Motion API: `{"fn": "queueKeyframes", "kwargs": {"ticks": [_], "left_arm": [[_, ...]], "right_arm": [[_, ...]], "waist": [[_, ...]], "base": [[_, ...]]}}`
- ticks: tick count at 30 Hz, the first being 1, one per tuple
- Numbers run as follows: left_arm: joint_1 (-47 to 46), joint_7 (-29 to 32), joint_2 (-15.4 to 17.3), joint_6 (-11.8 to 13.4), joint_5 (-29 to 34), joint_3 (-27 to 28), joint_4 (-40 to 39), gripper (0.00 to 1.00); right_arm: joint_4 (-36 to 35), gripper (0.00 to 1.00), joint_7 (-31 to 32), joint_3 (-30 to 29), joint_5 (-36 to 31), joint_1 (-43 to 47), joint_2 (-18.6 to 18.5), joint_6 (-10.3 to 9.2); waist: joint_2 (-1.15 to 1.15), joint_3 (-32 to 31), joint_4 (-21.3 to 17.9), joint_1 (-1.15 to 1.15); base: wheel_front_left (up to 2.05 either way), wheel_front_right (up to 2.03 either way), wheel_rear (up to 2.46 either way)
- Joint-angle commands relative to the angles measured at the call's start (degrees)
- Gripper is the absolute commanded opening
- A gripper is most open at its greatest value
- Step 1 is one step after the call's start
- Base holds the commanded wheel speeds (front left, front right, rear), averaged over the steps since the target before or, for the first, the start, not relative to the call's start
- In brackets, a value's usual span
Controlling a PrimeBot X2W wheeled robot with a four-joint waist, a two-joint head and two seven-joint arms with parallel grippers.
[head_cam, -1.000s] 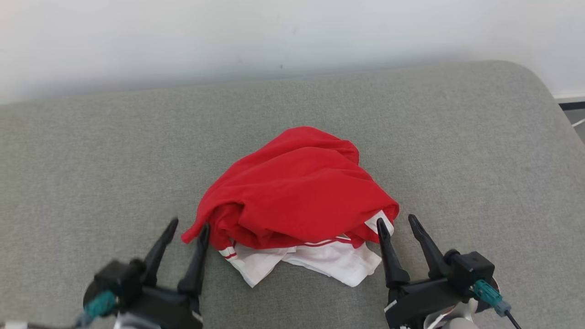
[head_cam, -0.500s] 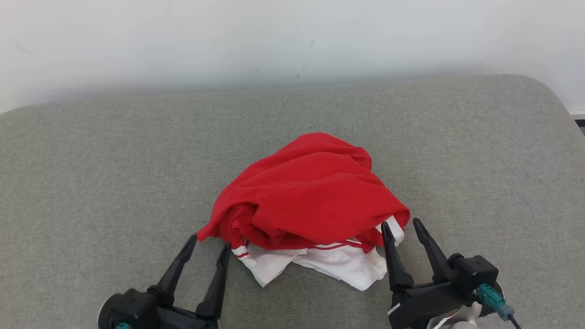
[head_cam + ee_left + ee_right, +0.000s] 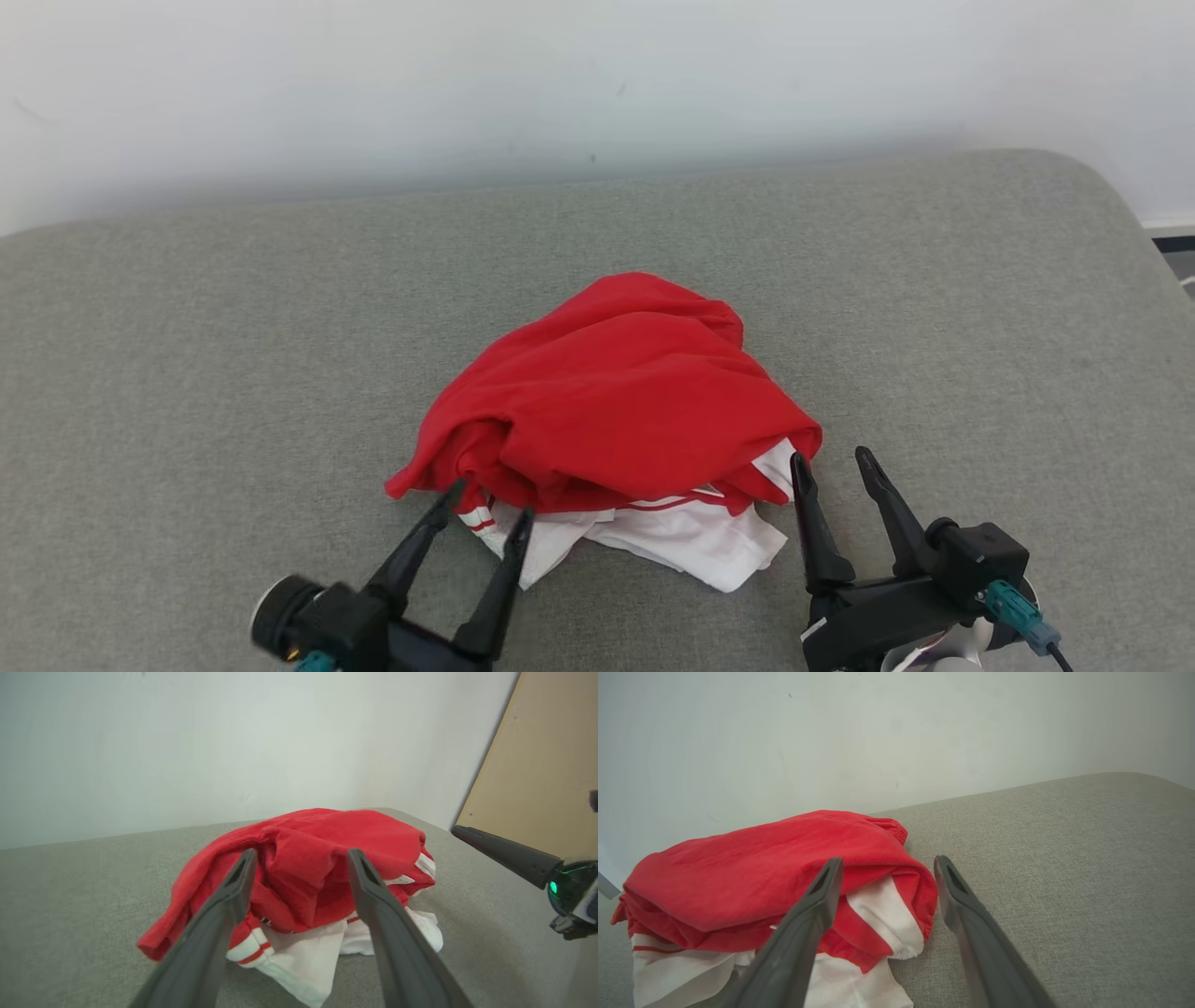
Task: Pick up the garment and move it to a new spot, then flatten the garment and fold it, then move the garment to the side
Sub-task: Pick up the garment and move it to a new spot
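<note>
The garment (image 3: 616,411) is a crumpled red heap with white, red-striped parts sticking out at its near edge, lying mid-cushion. My left gripper (image 3: 490,499) is open at the heap's near left corner, fingertips over the white striped cuff. In the left wrist view its fingers (image 3: 233,896) frame the red folds of the garment (image 3: 308,868). My right gripper (image 3: 834,459) is open at the heap's near right corner, its inner fingertip by the white panel. The right wrist view shows the garment (image 3: 784,868) with its red hem between the open right gripper (image 3: 887,863).
The grey fabric cushion (image 3: 187,355) stretches wide to both sides, with a pale wall (image 3: 560,75) behind it. Its right end rounds off near a strip of floor (image 3: 1176,252). A tan board (image 3: 546,765) stands at the right of the left wrist view.
My left gripper has moved right and slightly back from beside the heap's left tip to its near left corner. The right gripper has barely shifted. The camera view has shifted slightly.
</note>
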Motion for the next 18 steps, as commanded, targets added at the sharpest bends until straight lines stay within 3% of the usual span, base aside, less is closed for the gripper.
{"fn": "queueKeyframes", "kwargs": {"ticks": [1, 9, 18], "left_arm": [[-2.13, -0.23, 0.45, -0.5, 0.82, -1.18, 1.2, 1.0], [-9.42, 1.72, 2.68, -1.59, 2.74, -3.99, 8.43, 1.0], [-12.58, 2.09, 2.98, -1.04, 2.5, -3.76, 17.26, 1.0]], "right_arm": [[-0.1, 1.0, -0.05, 0.19, 0.31, 0.34, -0.07, 0.04], [-0.32, 1.0, -0.05, 0.89, 1.49, 0.22, -0.07, 0.04], [-0.33, 1.0, -0.05, 0.85, 1.75, 0.22, -0.07, 0.04]], "waist": [[0.0, 0.25, -0.86, 0.0], [0.0, 0.81, -5.59, 0.0], [0.0, 0.91, -7.88, 0.0]], "base": [[0.0, 0.0, 0.0], [0.0, 0.0, 0.0], [0.0, 0.0, 0.0]]}}
